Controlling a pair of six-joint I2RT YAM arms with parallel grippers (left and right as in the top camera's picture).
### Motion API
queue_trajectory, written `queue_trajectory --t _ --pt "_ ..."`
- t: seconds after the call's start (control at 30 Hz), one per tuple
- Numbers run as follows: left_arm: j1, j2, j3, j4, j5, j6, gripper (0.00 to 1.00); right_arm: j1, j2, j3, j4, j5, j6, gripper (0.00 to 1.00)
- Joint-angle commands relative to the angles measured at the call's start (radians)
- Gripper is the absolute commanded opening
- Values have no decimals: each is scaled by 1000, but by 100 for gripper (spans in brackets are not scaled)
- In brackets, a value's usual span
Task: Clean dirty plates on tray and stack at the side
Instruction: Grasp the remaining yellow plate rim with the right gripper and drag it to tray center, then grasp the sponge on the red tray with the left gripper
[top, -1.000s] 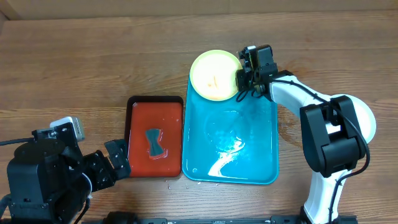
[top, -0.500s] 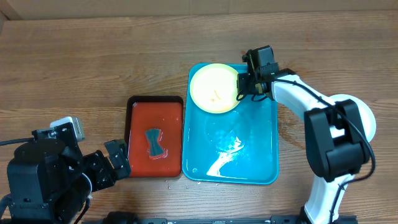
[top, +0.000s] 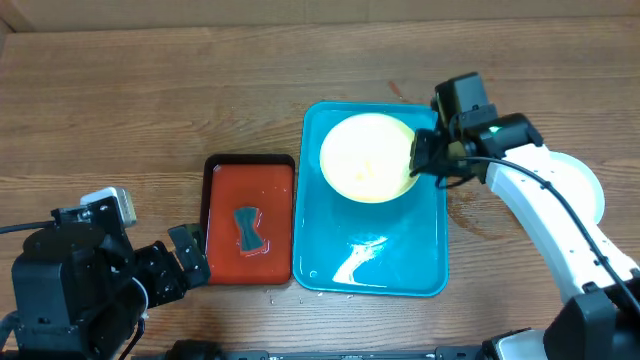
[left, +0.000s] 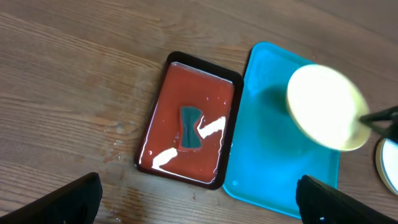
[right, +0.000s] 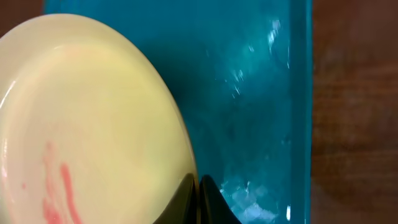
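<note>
Blue tray (top: 420, 250) glossy wet plastic; tabletop (top: 150, 100) matt wood grain; yellow plate (top: 365, 158) smooth

The plate (top: 368, 158) blocks the tray's (top: 400, 262) far half; near half open.

Robot lab, wood-grain table (top: 140, 90), white arm (top: 540, 195)

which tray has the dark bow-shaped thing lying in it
The smaller red rectangular tray with a black rim, left of the large blue plastic tray; the dark bow-shaped piece lies at its middle.
</note>
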Motion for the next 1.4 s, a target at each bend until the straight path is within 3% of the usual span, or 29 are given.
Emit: queue_trajectory --t 0.0,0.2,0.53,0.6,0.67,0.73,0.97,1.13,1.23,1.27,1.37 --pt "5 -2 5 1 -13 22 100 14 18 -148 55 1 217 4" --pt "5 -2 5 1 -13 22 100 23 18 -359 268 0 347 4" --pt "5 -2 5 1 -13 22 100 27 -139 -303 192 -7 4 17" --pt "5 -2 6 18 -7 14 99 27 -238 -300 194 -5 -98 26" --pt "5 -2 6 51 -6 14 100 23 -285 -300 202 25 -105 45" --pt "5 0 5 55 2 4 100 22 -311 -300 209 56 -105 51" --pt "5 0 5 56 31 -9 100 23 -312 -300 203 60 -104 53" --pt "5 24 -53 103 213 99 100 23 -312 -300 205 60 -104 53" --pt "5 62 -168 96 168 96 98 23 -312 -300 205 58 -103 52" --pt "5 75 -211 99 136 84 93 23 -312 -300 205 52 -103 52" --pt "5 149 -427 169 31 -20 88 23 -312 -300 203 37 -103 52"
